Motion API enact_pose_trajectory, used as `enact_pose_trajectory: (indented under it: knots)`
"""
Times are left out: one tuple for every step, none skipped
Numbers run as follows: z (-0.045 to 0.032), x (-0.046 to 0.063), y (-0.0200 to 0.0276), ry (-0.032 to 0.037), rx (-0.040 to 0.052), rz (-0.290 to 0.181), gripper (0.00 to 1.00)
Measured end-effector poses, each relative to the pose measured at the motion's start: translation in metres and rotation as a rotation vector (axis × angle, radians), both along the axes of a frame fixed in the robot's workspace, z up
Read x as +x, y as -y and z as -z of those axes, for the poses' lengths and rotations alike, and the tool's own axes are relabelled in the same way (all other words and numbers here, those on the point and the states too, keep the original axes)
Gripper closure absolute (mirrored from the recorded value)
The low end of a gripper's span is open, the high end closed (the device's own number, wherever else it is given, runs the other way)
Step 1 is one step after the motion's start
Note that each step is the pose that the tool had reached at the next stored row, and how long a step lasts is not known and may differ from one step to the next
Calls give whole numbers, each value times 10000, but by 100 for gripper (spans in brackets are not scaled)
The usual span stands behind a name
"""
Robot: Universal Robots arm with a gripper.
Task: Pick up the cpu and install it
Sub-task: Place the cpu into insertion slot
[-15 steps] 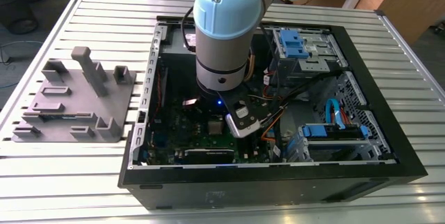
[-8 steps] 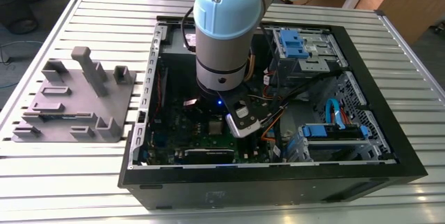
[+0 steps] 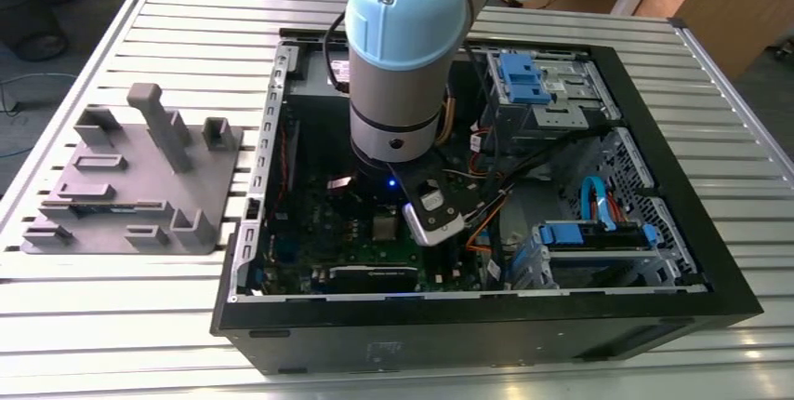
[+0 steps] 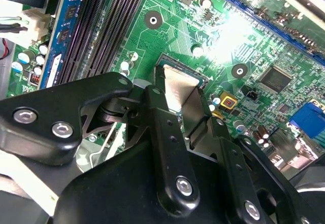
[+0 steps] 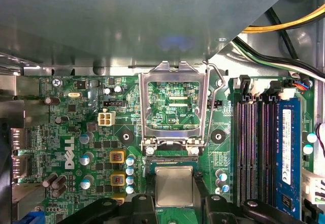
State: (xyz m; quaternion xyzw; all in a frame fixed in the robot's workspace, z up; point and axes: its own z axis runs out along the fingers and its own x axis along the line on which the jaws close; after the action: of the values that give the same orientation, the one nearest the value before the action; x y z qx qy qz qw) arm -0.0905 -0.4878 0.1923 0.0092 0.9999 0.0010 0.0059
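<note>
While 1 end effector (image 5: 175, 201) sits over 1 cpu (image 5: 174, 183) | 1 socket frame (image 5: 175, 69) open

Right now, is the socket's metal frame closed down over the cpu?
No, in the first wrist view the metal frame is swung open, clear of the cpu, with green board showing through its hollow middle.

The arm (image 3: 403, 56), at the upper middle of the exterior view, was a thick silver-grey cylinder under a rounded pale blue cap, ringed in black lower down, with a small blue light glowing beneath. In the second wrist view the hand (image 4: 185, 111) was matte black, its link bars pinned with silver screws.
</note>
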Motion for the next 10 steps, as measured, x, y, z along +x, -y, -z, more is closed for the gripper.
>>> enact_pose_trajectory:
  knots:
    - [0,0,0,0,0,0,62]
    - [0,0,0,0,0,0,62]
    - [-4,0,0,1,3,0,62]
    - [-11,0,-1,3,8,0,62]
    - [-20,0,-1,2,6,0,62]
    - [-24,0,-1,1,3,0,62]
    - [-24,0,-1,2,4,0,62]
    - [-24,0,0,1,4,0,62]
    - [-24,0,0,1,4,0,62]
    - [-25,0,0,1,4,0,62]
